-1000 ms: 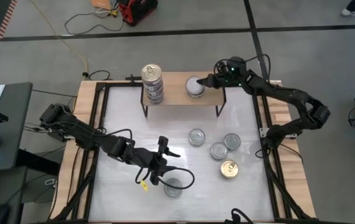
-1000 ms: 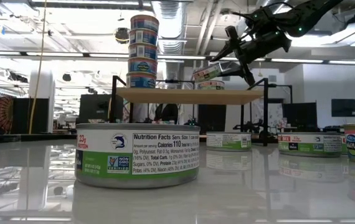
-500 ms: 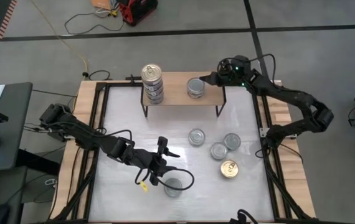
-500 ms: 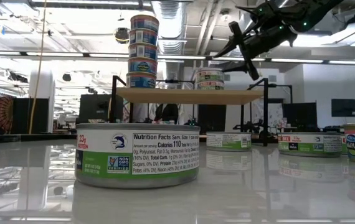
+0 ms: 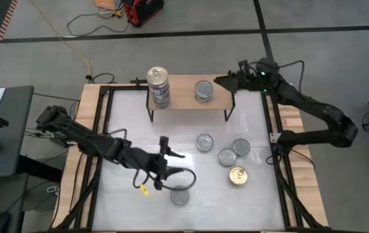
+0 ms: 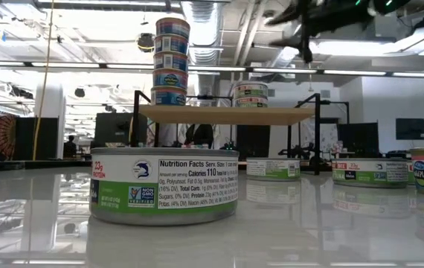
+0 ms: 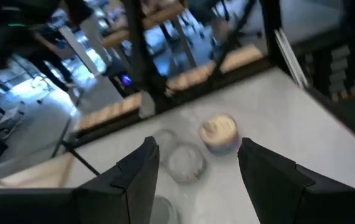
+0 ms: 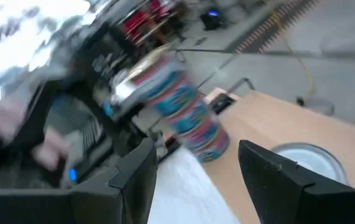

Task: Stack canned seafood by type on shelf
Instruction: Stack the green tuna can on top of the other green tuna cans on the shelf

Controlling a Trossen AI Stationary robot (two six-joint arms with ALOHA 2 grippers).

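Metal tins, hard and smooth, likely a bit heavy and slippery.
Best held by the round sides. Shelf (image 5: 184, 94) holds a tall stack (image 5: 158, 86) and a short stack of two silver tins (image 5: 202, 90); five wait on the bench (image 5: 126, 123). Right gripper (image 5: 226, 81), empty and part open, hangs beside the shelf; left gripper (image 5: 173, 171), part open, is above a tin (image 5: 180, 195).

Shelf (image 5: 186, 96): tall tin stack (image 5: 158, 87) blocks left end, short silver-topped stack (image 5: 203, 91) sits mid-right; free gap btwn them. Four loose tins (image 5: 222, 157) crowd tabletop (image 5: 126, 120) right of centre. Tabletop's left half w/ open room.
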